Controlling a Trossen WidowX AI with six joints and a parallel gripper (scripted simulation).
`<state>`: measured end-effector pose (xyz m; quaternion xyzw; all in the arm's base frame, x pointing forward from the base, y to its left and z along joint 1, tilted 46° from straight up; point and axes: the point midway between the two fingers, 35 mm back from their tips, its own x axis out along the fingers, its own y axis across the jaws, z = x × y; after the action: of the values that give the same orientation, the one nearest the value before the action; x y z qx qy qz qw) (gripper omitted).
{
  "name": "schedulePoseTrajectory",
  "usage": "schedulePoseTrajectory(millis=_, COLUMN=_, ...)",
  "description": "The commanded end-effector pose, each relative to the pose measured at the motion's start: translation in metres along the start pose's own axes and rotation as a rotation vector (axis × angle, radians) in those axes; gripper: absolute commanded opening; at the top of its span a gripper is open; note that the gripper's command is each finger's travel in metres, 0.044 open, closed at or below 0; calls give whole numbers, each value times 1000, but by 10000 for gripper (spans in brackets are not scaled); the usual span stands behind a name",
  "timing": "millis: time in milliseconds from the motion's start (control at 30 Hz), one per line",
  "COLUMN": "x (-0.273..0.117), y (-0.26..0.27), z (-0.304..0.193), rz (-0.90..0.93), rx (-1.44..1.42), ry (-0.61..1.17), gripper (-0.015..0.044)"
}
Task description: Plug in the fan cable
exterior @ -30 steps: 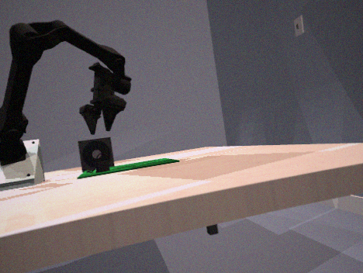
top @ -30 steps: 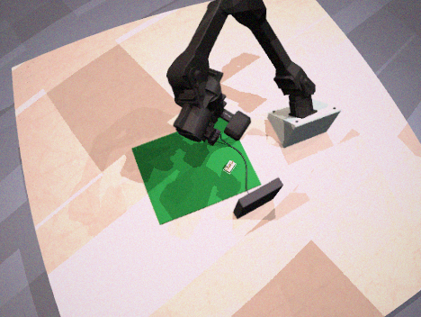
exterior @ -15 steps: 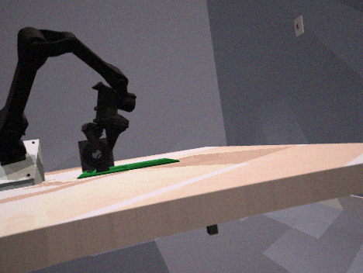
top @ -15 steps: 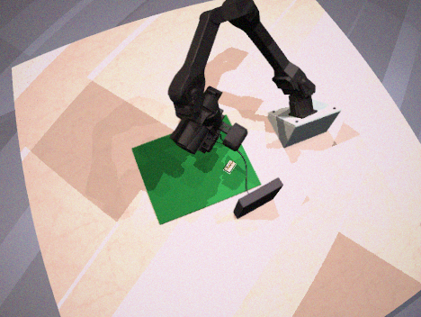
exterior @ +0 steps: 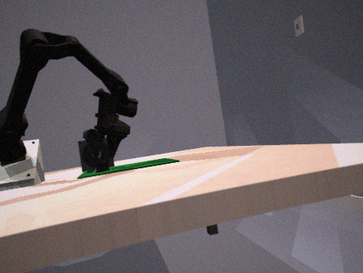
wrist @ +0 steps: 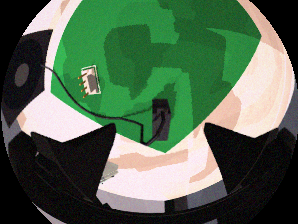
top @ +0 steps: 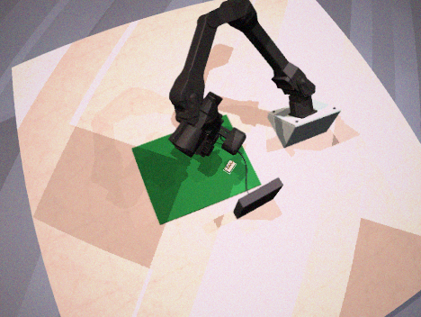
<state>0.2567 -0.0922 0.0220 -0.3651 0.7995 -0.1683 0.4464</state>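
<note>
The black cable plug [wrist: 161, 117] stands or lies on the green board [top: 171, 203] [exterior: 155, 164] [wrist: 210, 75] near its edge, off the header. My gripper [top: 206, 152] [exterior: 103, 164] [wrist: 161, 128] is open and low over the board; in the wrist view its fingertips are either side of the plug, with nothing held. The white four-pin header [top: 231, 167] [wrist: 91, 81] is bare, left of the plug in the wrist view. The thin black cable [top: 246, 171] [wrist: 90, 112] runs from the plug to the fan [top: 258, 198] [exterior: 82, 157] [wrist: 22, 75]. The gripper hides the plug in the top view.
The fan stands upright just beyond the board's edge, on the header's side. The cable crosses the board between header and the edge on the arm base's side. The arm's pale base [top: 306, 128] [exterior: 35, 163] stands on the table near the board.
</note>
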Motion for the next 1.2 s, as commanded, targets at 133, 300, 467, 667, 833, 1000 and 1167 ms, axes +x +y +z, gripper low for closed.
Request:
schedulePoseTrajectory(millis=133, x=14, y=0, z=3, rz=-5, rx=-5, ry=0, gripper=440)
schedulePoseTrajectory(millis=300, x=21, y=0, z=4, rz=-5, rx=-5, ry=1, gripper=440)
schedulePoseTrajectory(millis=467, x=19, y=0, z=4, rz=0, rx=0, ry=3, gripper=387)
schedulePoseTrajectory(millis=667, x=19, y=0, z=4, rz=0, rx=0, ry=3, gripper=230)
schedulePoseTrajectory(millis=833, x=19, y=0, z=4, rz=0, rx=0, ry=3, gripper=99)
schedulePoseTrajectory(millis=1000, x=19, y=0, z=4, rz=0, rx=0, ry=3, gripper=46)
schedulePoseTrajectory(millis=1167, x=18, y=0, z=4, rz=0, rx=0, ry=3, gripper=0)
